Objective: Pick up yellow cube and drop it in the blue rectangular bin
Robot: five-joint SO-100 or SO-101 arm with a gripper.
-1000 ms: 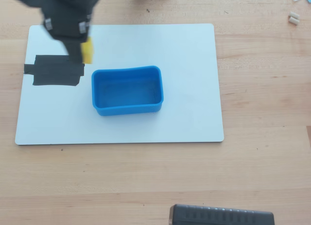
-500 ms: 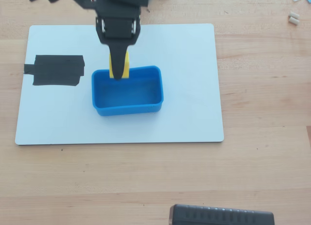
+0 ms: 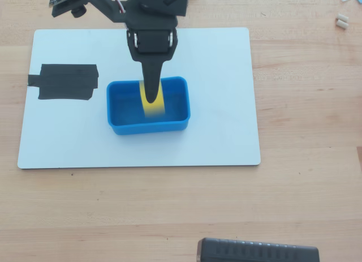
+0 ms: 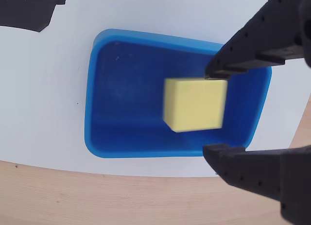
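The yellow cube [image 3: 154,109] is over the inside of the blue rectangular bin [image 3: 176,106], which stands on the white board. The cube looks motion-blurred in both views. My gripper [image 3: 151,97] points down over the bin's middle. In the wrist view the cube [image 4: 194,104] sits between the two black fingers of the gripper [image 4: 208,112]. It is close to the upper finger [image 4: 243,55], with a gap to the lower finger [image 4: 252,166]. The jaws stand apart, open. The bin [image 4: 121,94] fills the middle of that view.
The white board [image 3: 226,103] lies on a wooden table. A flat black tape patch [image 3: 65,82] is on its left part. A black object [image 3: 257,252] lies at the bottom edge. Small white bits [image 3: 341,21] lie at the top right.
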